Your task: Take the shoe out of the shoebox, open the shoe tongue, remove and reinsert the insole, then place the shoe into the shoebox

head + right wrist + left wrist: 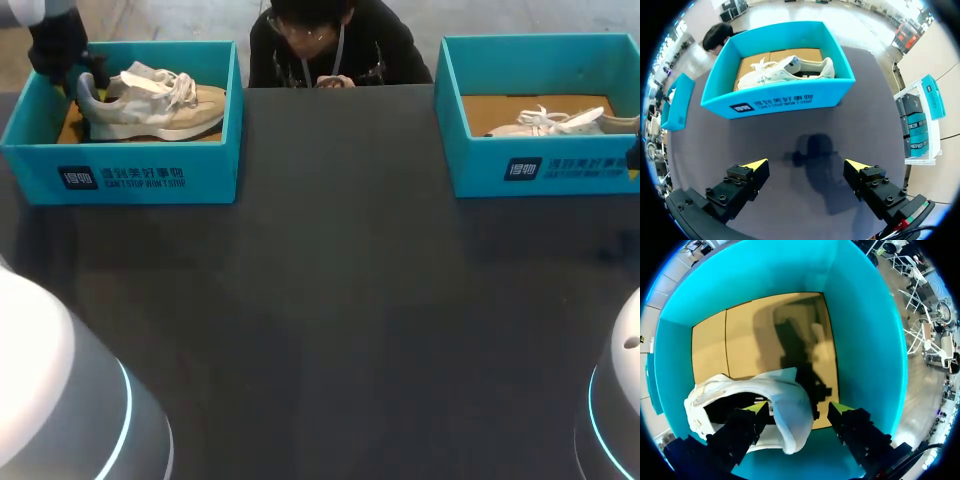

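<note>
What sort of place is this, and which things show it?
Probably a robotics lab bench: a dark table bears the left shoebox and right shoebox, with the left gripper inside the former.

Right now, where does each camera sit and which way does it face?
Head: above and behind, looking down on the table; arm bases show.
Left wrist: above the left shoebox, facing its floor; left gripper straddles the shoe heel.
Right wrist: over the table, facing the right shoebox; right gripper open.
Shared: head and left wrist both show the left shoebox.
</note>
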Action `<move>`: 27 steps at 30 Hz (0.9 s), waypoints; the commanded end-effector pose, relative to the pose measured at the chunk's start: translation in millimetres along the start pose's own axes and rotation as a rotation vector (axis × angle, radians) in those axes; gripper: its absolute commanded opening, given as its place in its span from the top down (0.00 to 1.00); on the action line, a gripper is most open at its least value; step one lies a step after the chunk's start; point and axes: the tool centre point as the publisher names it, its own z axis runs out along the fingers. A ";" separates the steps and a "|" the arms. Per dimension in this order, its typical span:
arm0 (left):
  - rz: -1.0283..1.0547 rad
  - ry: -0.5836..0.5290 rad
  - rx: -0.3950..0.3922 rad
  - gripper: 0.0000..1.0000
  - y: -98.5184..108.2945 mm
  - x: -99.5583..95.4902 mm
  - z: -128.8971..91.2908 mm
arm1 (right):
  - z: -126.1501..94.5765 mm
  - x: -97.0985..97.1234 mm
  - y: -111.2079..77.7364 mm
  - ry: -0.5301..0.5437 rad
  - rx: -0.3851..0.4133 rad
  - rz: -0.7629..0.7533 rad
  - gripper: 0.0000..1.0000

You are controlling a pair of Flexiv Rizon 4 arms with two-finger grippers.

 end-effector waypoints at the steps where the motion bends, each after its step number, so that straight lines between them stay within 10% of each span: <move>1: -0.003 0.003 0.015 0.22 2.2 3.5 8.8 | 0.0 -0.3 0.1 0.001 0.000 -0.001 0.00; 20: -0.038 0.006 0.083 0.56 -5.5 9.6 33.7 | 0.0 -0.3 0.1 0.001 0.000 -0.001 0.00; 27: -0.039 -0.002 0.085 1.00 -6.5 14.1 23.8 | 0.0 -0.3 0.1 0.001 0.000 -0.001 0.00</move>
